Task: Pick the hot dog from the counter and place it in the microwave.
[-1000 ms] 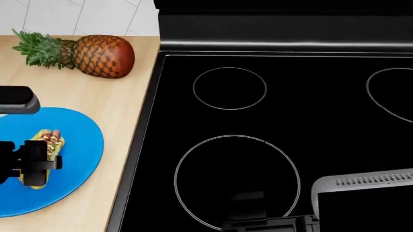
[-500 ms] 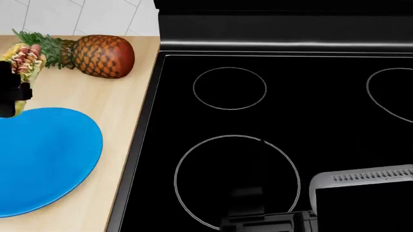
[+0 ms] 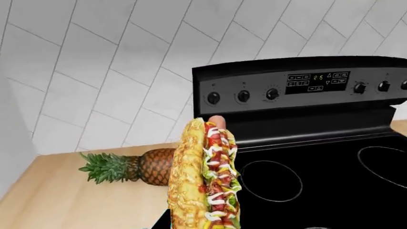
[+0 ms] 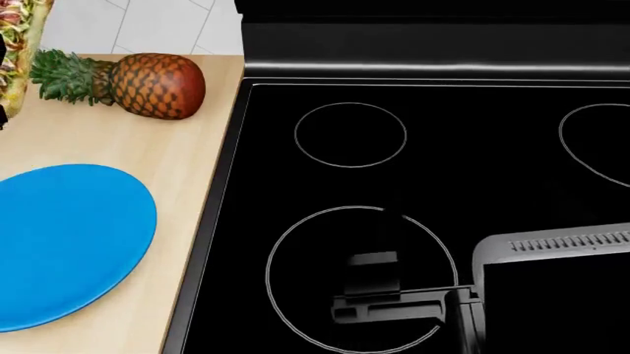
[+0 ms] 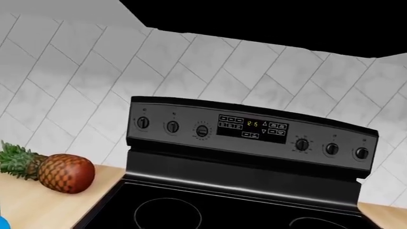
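Hot dog: the hot dog (image 3: 207, 179) is hanging in the air above the counter (image 4: 167, 162), standing roughly upright in the left wrist view, long axis running away from the camera, toppings facing the stove side

Left gripper: its fingers are barely showing in both views; judging by the bun hovering clear of any surface, it is closed on the hot dog, at the far left edge of the head view (image 4: 18, 44)

Right gripper: the right gripper (image 4: 394, 306) is hovering over the near burner of the black stovetop (image 4: 492, 147); whether it is open cannot be told

Nearer arm: the left is carrying the load; the right is idling well apart from it

Surroundings: the pineapple (image 4: 147, 85) is lying just beyond the bun, the blue plate (image 4: 69, 243) sitting bare below

Open room: the tiled wall (image 3: 95, 71) is looming behind; the microwave is showing in no view, so the way there remains a guess
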{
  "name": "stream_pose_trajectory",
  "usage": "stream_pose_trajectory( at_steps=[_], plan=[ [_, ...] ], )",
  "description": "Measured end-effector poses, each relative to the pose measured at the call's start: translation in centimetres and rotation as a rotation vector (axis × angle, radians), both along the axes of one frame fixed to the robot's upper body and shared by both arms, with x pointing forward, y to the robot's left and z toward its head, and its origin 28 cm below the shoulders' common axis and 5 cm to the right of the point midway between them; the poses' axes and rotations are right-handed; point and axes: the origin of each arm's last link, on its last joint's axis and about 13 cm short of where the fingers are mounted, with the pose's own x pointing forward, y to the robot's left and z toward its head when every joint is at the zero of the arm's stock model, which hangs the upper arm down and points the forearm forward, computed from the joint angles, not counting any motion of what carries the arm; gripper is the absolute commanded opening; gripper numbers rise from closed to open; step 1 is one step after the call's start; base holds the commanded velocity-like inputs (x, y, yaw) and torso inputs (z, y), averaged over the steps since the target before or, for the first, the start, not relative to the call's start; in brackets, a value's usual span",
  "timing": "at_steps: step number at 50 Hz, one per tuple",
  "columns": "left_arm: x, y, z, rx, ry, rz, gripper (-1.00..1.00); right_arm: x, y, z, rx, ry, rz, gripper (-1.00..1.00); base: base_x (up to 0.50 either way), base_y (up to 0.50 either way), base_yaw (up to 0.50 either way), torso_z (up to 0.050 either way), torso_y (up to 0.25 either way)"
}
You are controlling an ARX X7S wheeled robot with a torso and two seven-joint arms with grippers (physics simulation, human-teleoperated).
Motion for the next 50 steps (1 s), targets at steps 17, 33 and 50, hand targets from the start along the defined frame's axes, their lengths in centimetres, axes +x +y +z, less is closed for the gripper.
stream_pose_trajectory(
  at_steps=[17, 33, 50],
  plan=[
    [-1.3, -0.2, -1.5, -0.056, -0.028, -0.025, -1.0, 0.5, 0.1, -0.1, 0.024, -0.025, 0.0, 1.0, -0.07, -0.04, 0.0, 0.0, 0.0],
    [-2.1, -0.4, -1.9, -0.073, -0.025, -0.027, -1.0, 0.5, 0.0, -0.2, 0.045, -0.009, 0.001, 1.0, -0.3, -0.41, 0.0, 0.0, 0.0],
    [-2.1, -0.3, -2.1, -0.081, -0.017, -0.025, -1.0, 0.5, -0.1, -0.2, 0.051, 0.002, 0.001, 1.0, -0.03, -0.5, 0.0, 0.0, 0.0]
  ],
)
